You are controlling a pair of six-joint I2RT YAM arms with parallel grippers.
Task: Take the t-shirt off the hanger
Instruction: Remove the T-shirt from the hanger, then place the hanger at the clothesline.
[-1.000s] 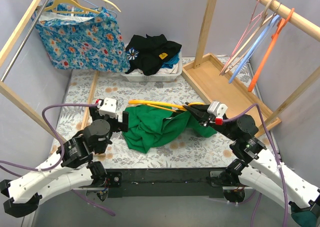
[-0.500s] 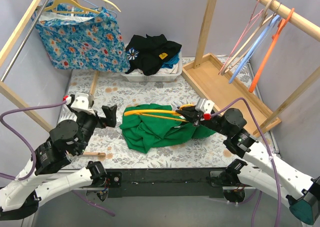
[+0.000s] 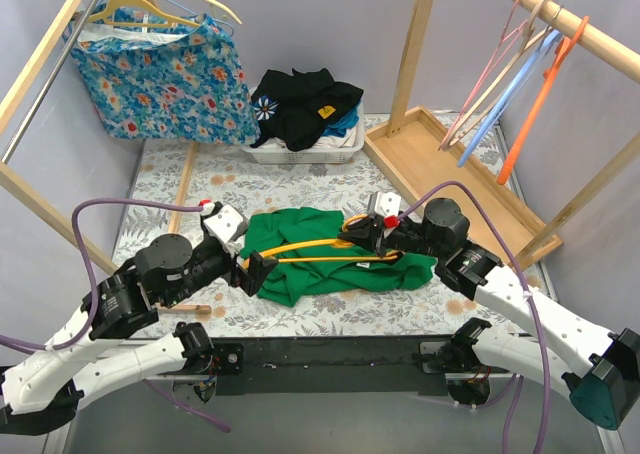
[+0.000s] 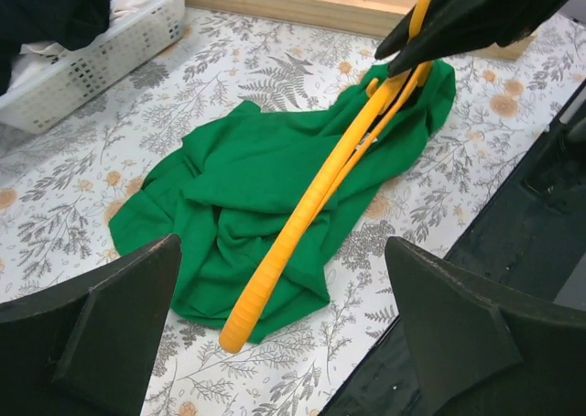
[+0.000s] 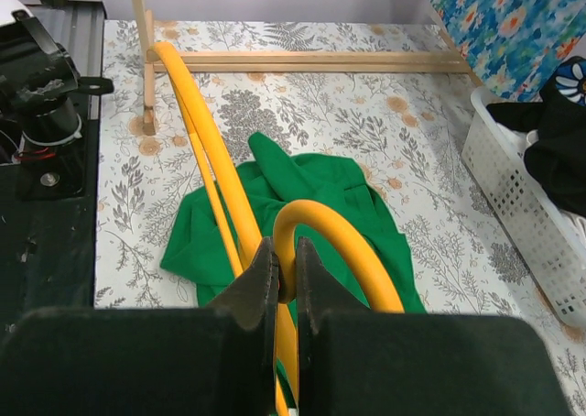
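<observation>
The top view sets both arms over the middle of the flower-printed desk [image 3: 330, 179], yet it is too coarse to read the grip. The right wrist view settles that: the right claw [image 5: 284, 251] is pressed together on the curved hook of the yellow hanger [image 5: 206, 159], whose two arms run away from the fingers over the cloth. The left wrist view adds what the other two hide. One hanger arm lies slanted across the top of the green t-shirt [image 4: 247, 169], its free tip reaching past the cloth's near edge, while its upper part rises to the dark fingers of the other arm. In that same view the left claw [image 4: 282, 246] is spread wide, hanging above the shirt and touching nothing. Only the top view takes in all the surroundings. A white basket [image 3: 300, 156] heaped with dark clothes [image 3: 300, 104] sits at the back of the desk, and a blue floral garment [image 3: 160, 74] hangs on the left rack. On the right, a wooden tray [image 3: 440, 164] sits under a rail carrying orange [image 3: 540, 94], blue [image 3: 505, 99] and pink [image 3: 490, 74] hangers. Only the hanger lies between the claws and the shirt. The t-shirt is a crumpled, folded heap flat on the desk between the two arms. Whether any fold is caught around the hanger cannot be told.
</observation>
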